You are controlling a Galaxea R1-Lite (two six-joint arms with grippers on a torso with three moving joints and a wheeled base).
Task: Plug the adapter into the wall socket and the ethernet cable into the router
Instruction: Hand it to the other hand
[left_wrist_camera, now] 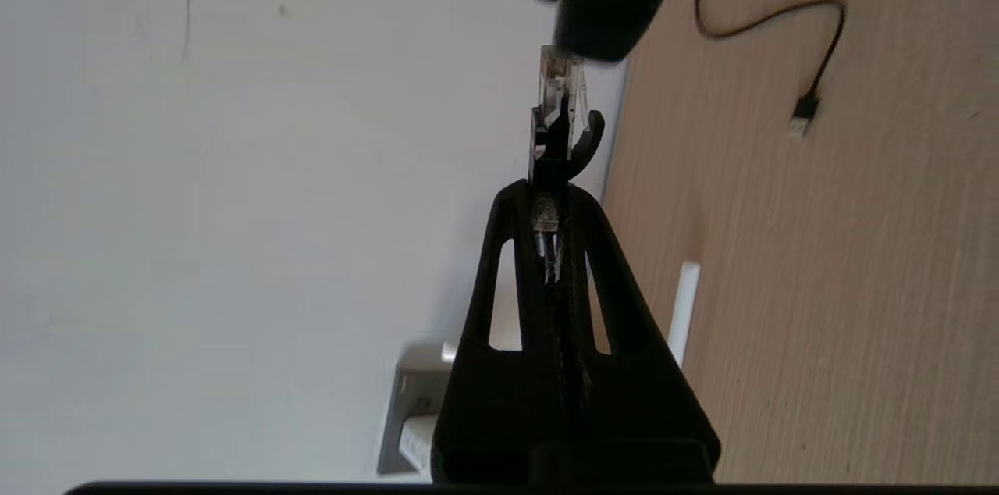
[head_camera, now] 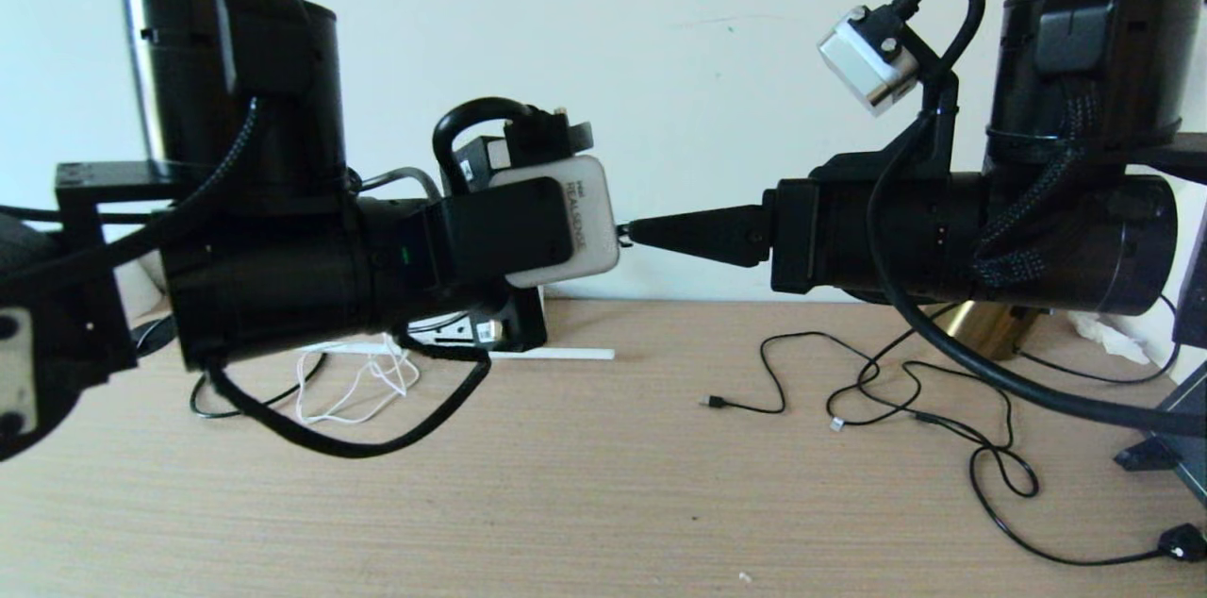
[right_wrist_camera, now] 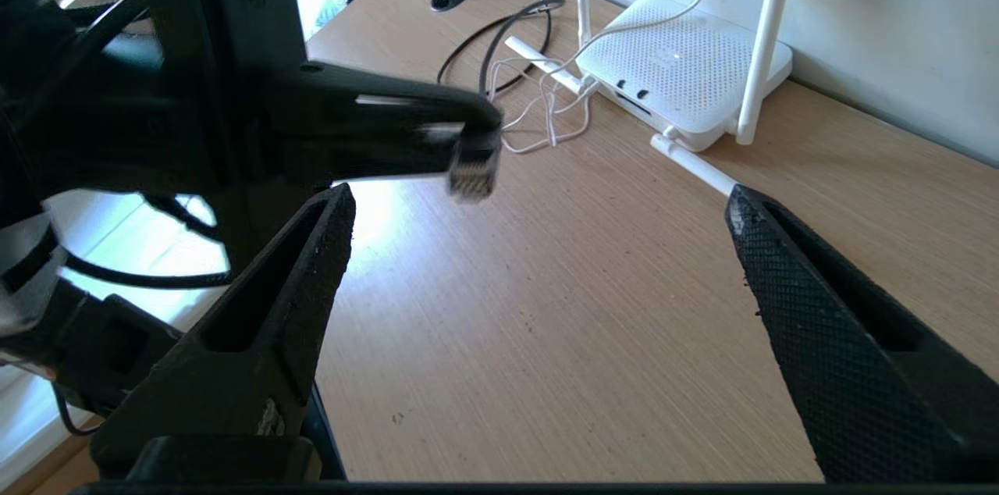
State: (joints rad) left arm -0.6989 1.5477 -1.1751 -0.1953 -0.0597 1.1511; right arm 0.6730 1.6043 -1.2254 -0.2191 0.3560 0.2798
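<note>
Left pincer (left_wrist_camera: 558, 167): we hold the ethernet cable (left_wrist_camera: 560, 89) plug clenched.
Right pincer (right_wrist_camera: 538, 261): released, facing it.
Risk: plug twisting during handover; router (right_wrist_camera: 679, 65) lies beyond.

Head view faces the wall; both wrist views share the table (right_wrist_camera: 546, 308) closely.

Besides my stuff there's a thin black cord (head_camera: 905, 390) snaking toward the desk's (head_camera: 603, 504) right edge, plus a brass thing (head_camera: 985, 326) against the back edge.
</note>
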